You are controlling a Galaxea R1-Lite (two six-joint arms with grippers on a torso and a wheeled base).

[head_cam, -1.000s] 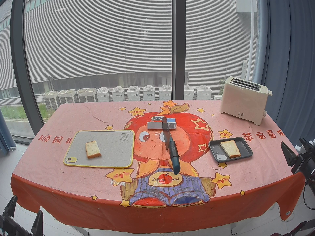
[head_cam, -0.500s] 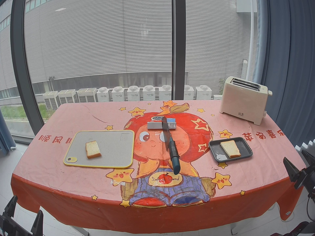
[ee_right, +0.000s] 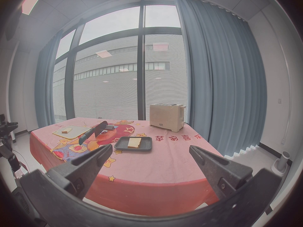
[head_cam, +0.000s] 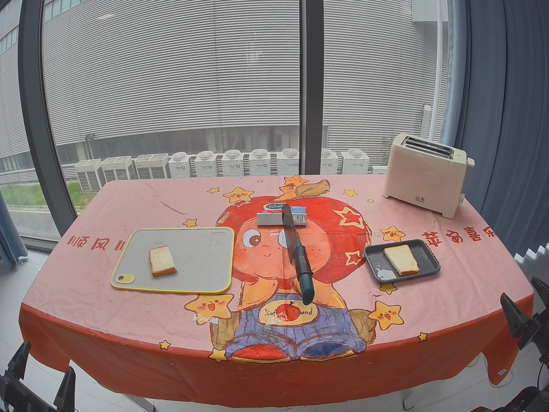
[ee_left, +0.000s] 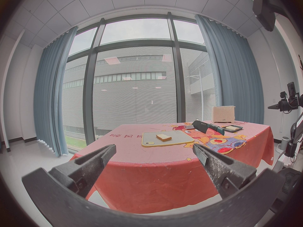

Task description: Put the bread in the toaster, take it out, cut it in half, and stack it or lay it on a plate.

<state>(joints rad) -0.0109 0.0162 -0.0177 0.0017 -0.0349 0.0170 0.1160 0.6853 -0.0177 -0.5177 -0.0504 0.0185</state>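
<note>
**crumbwatcher:** Where's the bread? I see the board half (head_cam: 162, 260) lying flat on the cutting board (head_cam: 200, 247), on the robot's left. The plate half (head_cam: 401, 259) is already in the dark plate (head_cam: 374, 270) on its right, near the toaster (head_cam: 426, 174). The two are well apart. So I'd guess the cut's done and the job in hand is getting that second piece over to the plate?

**toast_tinkerer:** That's my read too. The left gripper (ee_left: 154, 149) and right gripper (ee_right: 151, 148) both hang off the near edge of the table (head_cam: 457, 293), spread wide, nothing in either. I'd use the left one, since it's on the board's side.

Tips:
- Come straight down and pinch across the crust edges. It's a thin, soft slice lying flat, so squeeze gently or it'll fold.
- The knife (head_cam: 298, 256) lies between board and plate, with its blade propped on a little block (head_cam: 269, 218) and its handle toward the robot. Carry the bread high over it.
- Set it on top of the plate half, or on the bare strip of plate on the knife's side.
</note>
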